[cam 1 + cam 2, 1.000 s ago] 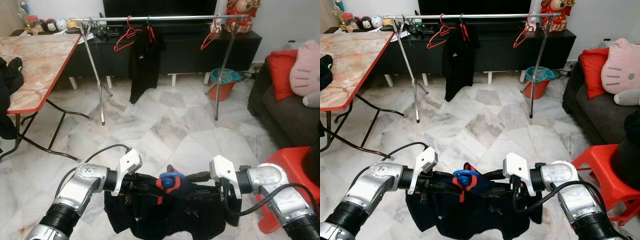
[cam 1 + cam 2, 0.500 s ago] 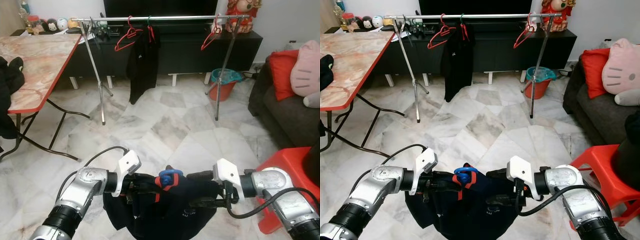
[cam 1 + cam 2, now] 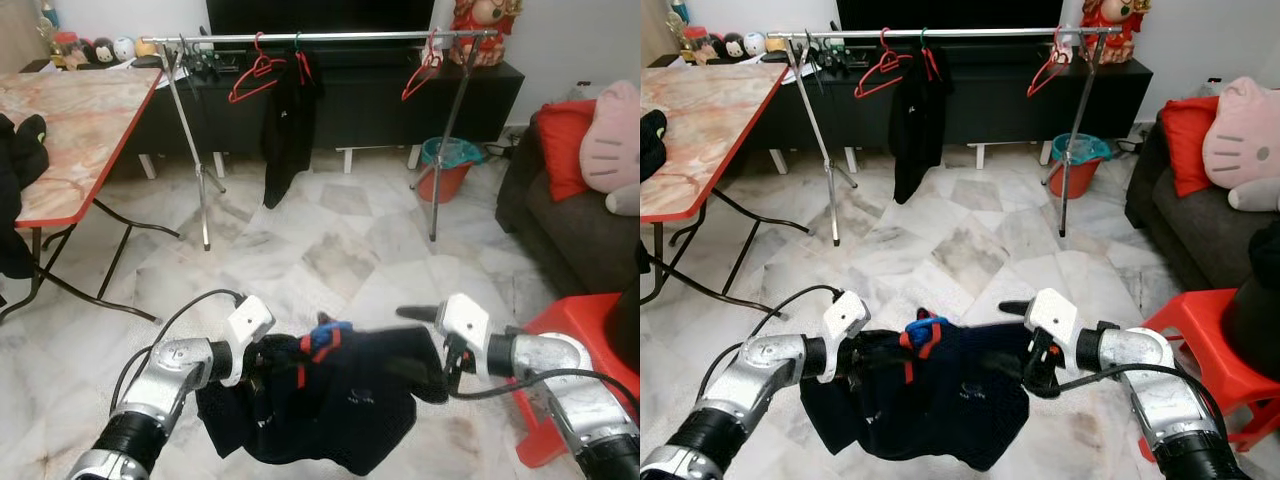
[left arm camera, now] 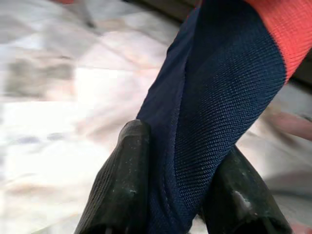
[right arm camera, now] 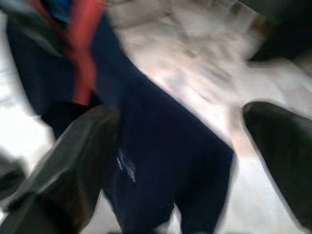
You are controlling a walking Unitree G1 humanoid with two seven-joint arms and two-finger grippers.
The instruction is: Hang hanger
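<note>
At the far left, a folding table (image 3: 70,130) with a marbled top and red edge is standing on the pale marble floor (image 3: 330,250), with dark clothing draped over its near corner. Low in front, the left gripper (image 4: 170,195) is clamping a fold of the navy shirt (image 3: 330,400), its two black fingers (image 4: 122,185) pressing the knit from both sides. The shirt, with red trim at the neck, is hanging on a blue hanger (image 3: 328,330) whose hook is poking up at the collar; the garment is sagging between the two arms just above the floor. Beyond it, across the room, a metal clothes rack (image 3: 320,37) is standing in front of a black TV cabinet (image 3: 350,100), carrying red hangers (image 3: 255,75), a black garment (image 3: 290,130) and another red hanger (image 3: 420,75) near its right end. An orange bucket (image 3: 447,165) is sitting by the rack's right leg. The right gripper (image 5: 180,161) is spread wide beside the shirt's right shoulder, gripping nothing, with the cloth lying between and beyond its fingers. Farther right, a red stool (image 3: 575,330) is standing beside a dark sofa (image 3: 560,220) holding a red cushion (image 3: 565,140) and a pink plush (image 3: 612,140).
</note>
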